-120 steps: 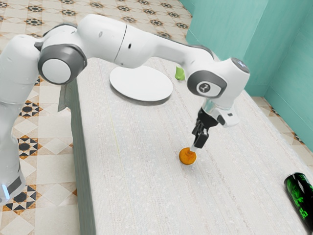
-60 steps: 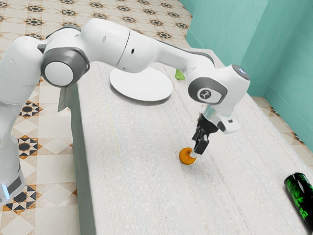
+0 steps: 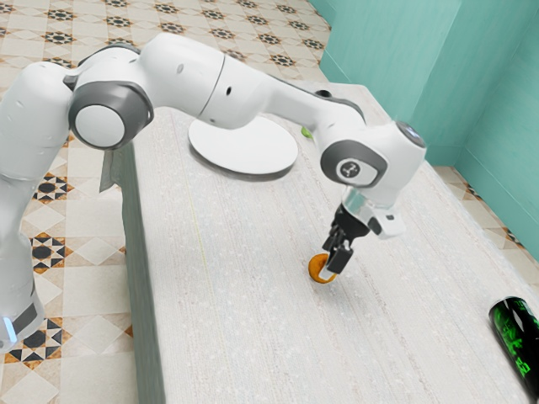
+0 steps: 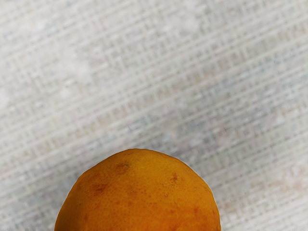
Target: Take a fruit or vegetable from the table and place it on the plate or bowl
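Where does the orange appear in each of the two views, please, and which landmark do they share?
Exterior view: orange on the table, at the claw.
Wrist view: orange large, just under the hand.
Shared landmark: the table's pale woven top around it.

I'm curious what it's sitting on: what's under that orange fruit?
The orange fruit rests on the bare, pale table top, not on the plate. The spot where they touch is hidden by the fruit itself, and the gripper covers part of it.
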{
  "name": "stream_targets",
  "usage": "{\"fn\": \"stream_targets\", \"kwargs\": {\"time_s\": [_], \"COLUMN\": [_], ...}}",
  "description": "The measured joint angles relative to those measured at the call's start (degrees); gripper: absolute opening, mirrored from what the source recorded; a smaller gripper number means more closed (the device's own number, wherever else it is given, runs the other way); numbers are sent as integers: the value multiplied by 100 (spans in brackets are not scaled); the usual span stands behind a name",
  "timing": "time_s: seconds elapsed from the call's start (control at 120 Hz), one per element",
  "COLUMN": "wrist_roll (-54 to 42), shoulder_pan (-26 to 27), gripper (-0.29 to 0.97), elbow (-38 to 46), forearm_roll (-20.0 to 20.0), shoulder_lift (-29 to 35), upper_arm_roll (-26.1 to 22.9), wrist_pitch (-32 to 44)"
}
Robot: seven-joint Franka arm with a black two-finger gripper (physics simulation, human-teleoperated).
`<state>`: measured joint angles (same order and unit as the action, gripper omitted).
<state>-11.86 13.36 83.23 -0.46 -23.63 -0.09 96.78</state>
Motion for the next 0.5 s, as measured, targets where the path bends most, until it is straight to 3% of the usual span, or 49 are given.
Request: {"fn": "stream_targets", "kwargs": {"time_s": [0.5], "wrist_roll": [5], "shoulder_pan": [0], "gripper": [68], "elbow": [117], "forearm_roll": [-103], "shoulder_lift": [-161], "upper_arm_roll": [0], "wrist_pitch": [53]}}
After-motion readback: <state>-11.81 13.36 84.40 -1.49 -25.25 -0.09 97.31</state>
